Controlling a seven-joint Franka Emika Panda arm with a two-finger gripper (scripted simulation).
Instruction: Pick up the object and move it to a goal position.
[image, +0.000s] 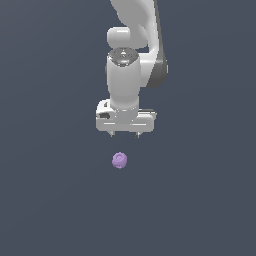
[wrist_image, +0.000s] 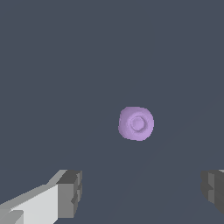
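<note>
The object is a small light-purple bumpy ball (image: 119, 160) lying on the dark grey ground. My white gripper (image: 125, 134) hangs above it, pointing down, a little toward the exterior view's right of the ball and not touching it. Its two short fingertips stand wide apart with nothing between them. In the wrist view the ball (wrist_image: 136, 123) shows with a round dimple on top, and it lies ahead of the gap between the two grey finger pads (wrist_image: 70, 193), not between them. The gripper (wrist_image: 142, 192) is open and empty.
The plain dark grey ground (image: 200, 200) fills both views. No other objects, containers or edges show. No goal marker is visible.
</note>
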